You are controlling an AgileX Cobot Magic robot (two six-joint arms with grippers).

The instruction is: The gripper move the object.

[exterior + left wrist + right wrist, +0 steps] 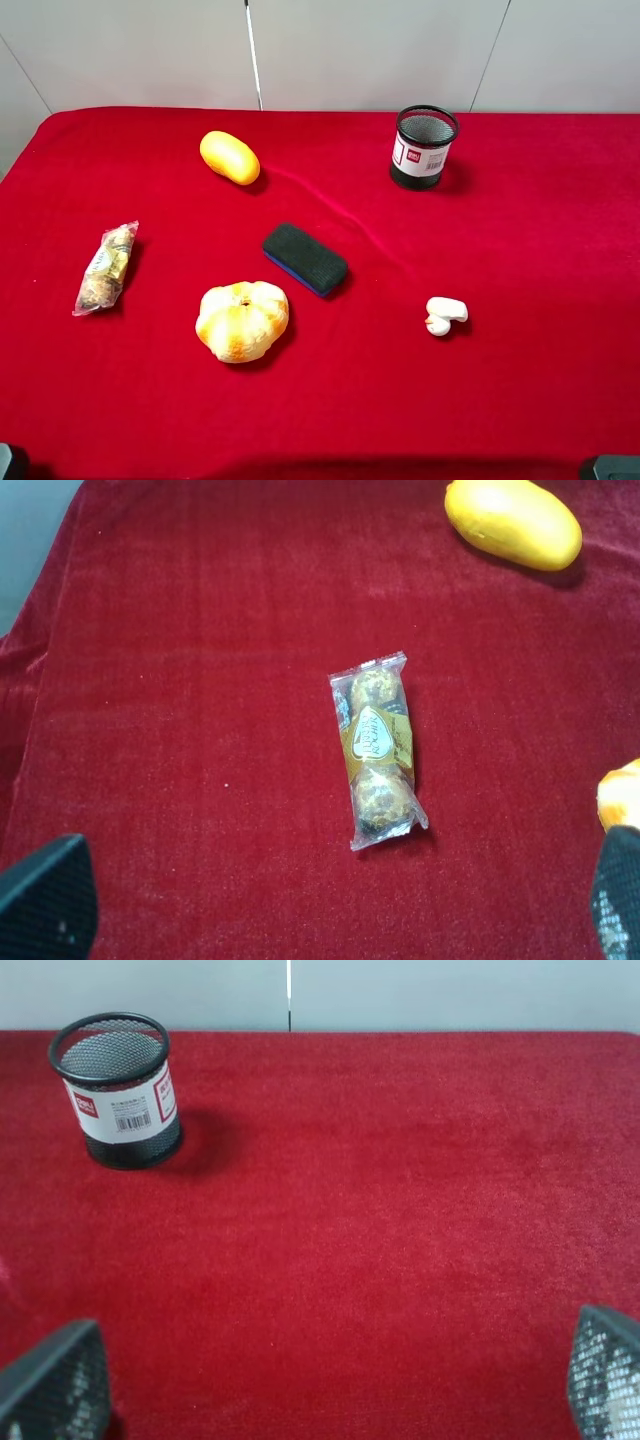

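The board eraser (pixel 305 259), with a dark felt top and a blue base, lies flat on the red cloth near the table's middle, turned diagonally. It shows in neither wrist view. My left gripper (pixel 330 910) is open and empty, its fingertips (pixel 45 900) wide apart above the cloth at the near left, close to a wrapped chocolate pack (pixel 378 750). My right gripper (pixel 330 1380) is open and empty at the near right, its fingertips (pixel 55 1385) wide apart, facing the black mesh cup (pixel 118 1090). Both grippers are well short of the eraser.
A yellow oval fruit (pixel 229 157) lies at the back left and a pumpkin-shaped bun (pixel 242 320) just front-left of the eraser. The chocolate pack (pixel 106 267) is at the left, the mesh cup (pixel 423 147) at the back right, and a small white piece (pixel 444 315) right of the eraser.
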